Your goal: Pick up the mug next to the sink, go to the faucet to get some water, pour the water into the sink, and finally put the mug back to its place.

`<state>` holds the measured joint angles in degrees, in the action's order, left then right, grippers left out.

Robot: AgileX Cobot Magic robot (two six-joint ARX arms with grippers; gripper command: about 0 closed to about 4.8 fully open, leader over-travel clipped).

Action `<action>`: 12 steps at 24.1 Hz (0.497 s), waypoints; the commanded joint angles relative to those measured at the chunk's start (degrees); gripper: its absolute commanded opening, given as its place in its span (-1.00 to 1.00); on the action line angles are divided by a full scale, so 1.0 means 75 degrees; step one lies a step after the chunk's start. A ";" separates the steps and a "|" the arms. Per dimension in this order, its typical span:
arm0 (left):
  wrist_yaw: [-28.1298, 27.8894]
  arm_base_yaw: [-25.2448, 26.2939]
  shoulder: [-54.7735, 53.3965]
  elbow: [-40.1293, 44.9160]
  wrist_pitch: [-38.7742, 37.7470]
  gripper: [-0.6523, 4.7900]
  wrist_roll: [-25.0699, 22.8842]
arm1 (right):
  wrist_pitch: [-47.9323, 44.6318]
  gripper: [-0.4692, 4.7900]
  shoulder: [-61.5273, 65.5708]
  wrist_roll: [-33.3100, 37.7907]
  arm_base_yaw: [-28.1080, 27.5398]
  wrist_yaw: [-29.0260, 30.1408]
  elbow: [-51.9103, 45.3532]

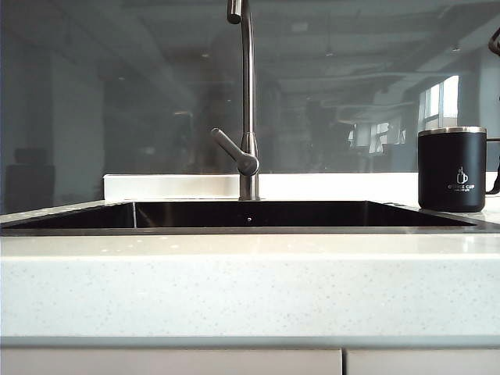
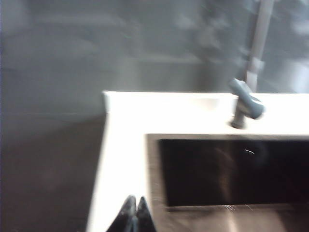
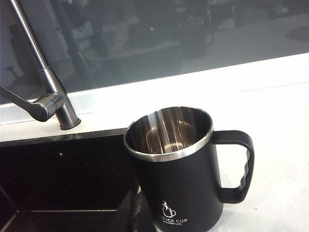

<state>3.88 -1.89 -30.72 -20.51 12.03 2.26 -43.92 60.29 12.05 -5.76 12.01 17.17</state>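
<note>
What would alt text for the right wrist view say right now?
A matte black mug with a steel rim stands upright and empty on the white countertop at the sink's edge, handle pointing away from the basin. The steel faucet rises behind the sink; the right pincer's blurred tips show at the bottom edge.

the mug (image 1: 451, 169) is matte black with a bare steel rim, a black loop handle and a small white cup logo with lettering. it stands upright on the speckled white counter, just beside the right end of the sink (image 1: 250, 230), handle turned away from the basin. its steel inside (image 3: 169, 129) looks empty. the sink is a wide recessed basin, dark and glossy, thinly rimmed in steel. the faucet (image 1: 248, 101), a slim brushed-steel gooseneck, rises behind its middle, lever (image 1: 232, 148) angled left.
</note>
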 commanded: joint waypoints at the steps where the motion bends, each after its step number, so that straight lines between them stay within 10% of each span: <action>1: -0.0175 0.0233 0.1582 0.1084 0.0463 -0.77 0.0271 | -0.0117 -0.84 -0.0029 0.0017 -0.0012 -0.0090 0.0020; 12: -0.0149 0.0248 0.4068 0.2658 -0.0702 -0.77 0.0259 | -0.0114 -0.84 -0.0026 0.0017 -0.0003 -0.0006 0.0020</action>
<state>2.79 -0.16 -0.69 -0.34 8.21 5.82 -43.79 60.29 12.03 -5.76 11.97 17.17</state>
